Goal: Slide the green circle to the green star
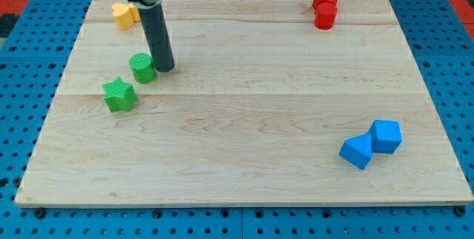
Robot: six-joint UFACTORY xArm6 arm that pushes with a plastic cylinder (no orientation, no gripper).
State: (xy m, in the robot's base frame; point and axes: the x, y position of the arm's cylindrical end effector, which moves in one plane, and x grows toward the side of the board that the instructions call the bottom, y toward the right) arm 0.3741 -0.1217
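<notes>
The green circle (141, 68) sits on the wooden board at the view's left. The green star (119, 95) lies just below and left of it, a small gap between them. My tip (164, 68) rests on the board right against the circle's right side. The dark rod rises from there toward the view's top.
A yellow block (124, 15) lies at the top left, partly behind the arm. Two red blocks (325, 8) touch each other at the top right. Two blue blocks (372, 143) touch each other at the lower right. The board's left edge (52, 106) is near the star.
</notes>
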